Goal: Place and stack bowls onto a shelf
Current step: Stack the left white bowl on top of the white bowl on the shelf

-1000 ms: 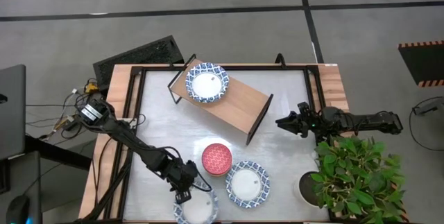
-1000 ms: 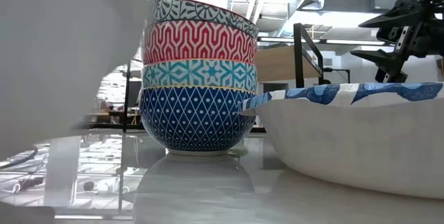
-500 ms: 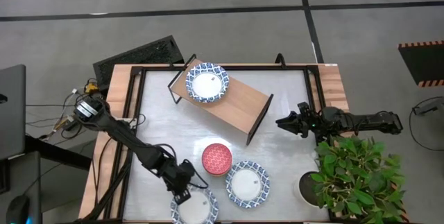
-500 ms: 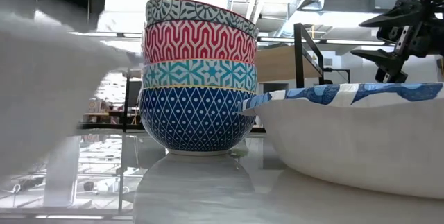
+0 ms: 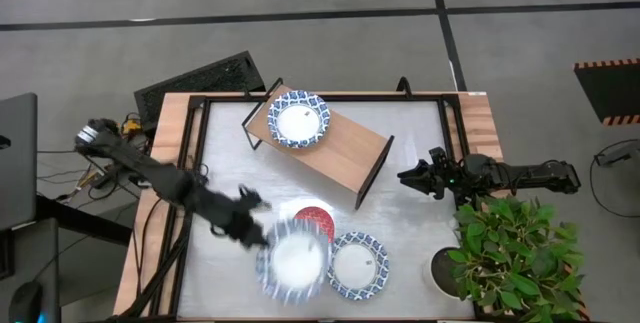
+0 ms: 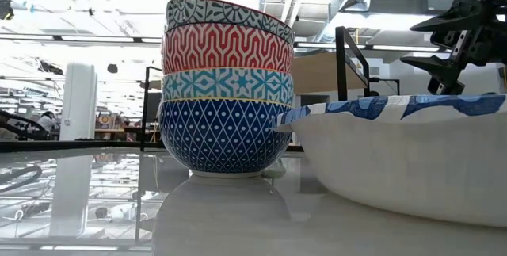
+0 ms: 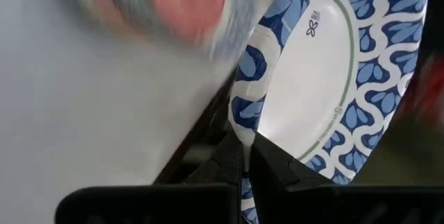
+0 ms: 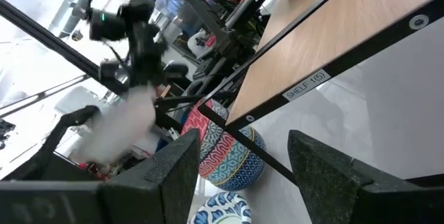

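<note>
Blue-rimmed white bowl clamped by its rim in the left gripper, right gripper apart.

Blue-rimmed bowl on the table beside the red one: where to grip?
Pinch the blue-rimmed bowl by its rim, from above, on the side away from the red bowl: it sits upright, too wide to span, and that edge looks free.

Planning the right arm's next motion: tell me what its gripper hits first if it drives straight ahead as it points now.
Probably the shelf. The open right gripper points at its near end, where the black leg frame stands. Height is hard to judge, so it might pass under the board.
</note>
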Tool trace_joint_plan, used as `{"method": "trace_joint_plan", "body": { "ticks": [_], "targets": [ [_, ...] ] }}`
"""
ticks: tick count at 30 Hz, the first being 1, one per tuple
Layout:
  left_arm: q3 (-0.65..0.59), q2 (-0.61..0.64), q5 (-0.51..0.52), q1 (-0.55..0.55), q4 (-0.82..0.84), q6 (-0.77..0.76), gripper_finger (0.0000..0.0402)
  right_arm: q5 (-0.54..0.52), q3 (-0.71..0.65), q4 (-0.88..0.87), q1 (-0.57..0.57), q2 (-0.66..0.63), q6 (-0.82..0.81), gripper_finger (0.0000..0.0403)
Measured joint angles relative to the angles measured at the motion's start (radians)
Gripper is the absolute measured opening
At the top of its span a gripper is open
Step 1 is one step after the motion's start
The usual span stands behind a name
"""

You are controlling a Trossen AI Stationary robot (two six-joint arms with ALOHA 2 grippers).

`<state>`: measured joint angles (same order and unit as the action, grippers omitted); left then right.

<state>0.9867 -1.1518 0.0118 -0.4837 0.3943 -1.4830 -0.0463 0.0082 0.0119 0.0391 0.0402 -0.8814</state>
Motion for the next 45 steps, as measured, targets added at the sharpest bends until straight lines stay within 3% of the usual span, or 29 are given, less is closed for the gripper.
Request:
{"method": "trace_joint_plan", "body": {
  "ticks": [10,12,15,19,26,34,40,45],
  "targets": [
    [0.001,0.261,0.586,0.209,-0.042,-0.180,0.0000,-0.002,0.000,0.000,-0.001,0.000,0.000,0.0244],
    [0.001,0.298,0.646,0.259,-0.041,-0.185,0.0000,-0.002,0.000,0.000,0.000,0.000,0.000,0.0244],
    [0.001,0.326,0.655,0.346,-0.038,-0.179,0.0000,-0.002,0.000,0.000,0.000,0.000,0.000,0.0244],
    [0.001,0.322,0.595,0.459,-0.016,-0.190,0.0000,-0.004,0.000,0.001,0.000,0.000,0.000,0.0244],
    [0.001,0.242,0.311,0.646,0.019,-0.212,0.0000,-0.005,0.000,0.001,-0.001,0.000,-0.001,0.0244],
    [0.037,0.172,0.071,0.816,0.026,-0.156,0.0000,-0.005,0.000,0.001,-0.002,0.000,-0.001,0.0244],
    [0.236,0.086,-0.021,0.915,0.172,-0.029,0.0000,-0.005,0.000,0.001,-0.002,0.000,-0.001,0.0244],
    [0.506,-0.043,-0.113,0.997,0.539,0.208,0.0000,-0.005,0.000,0.001,-0.002,0.000,-0.001,0.0244]
  ]
}}
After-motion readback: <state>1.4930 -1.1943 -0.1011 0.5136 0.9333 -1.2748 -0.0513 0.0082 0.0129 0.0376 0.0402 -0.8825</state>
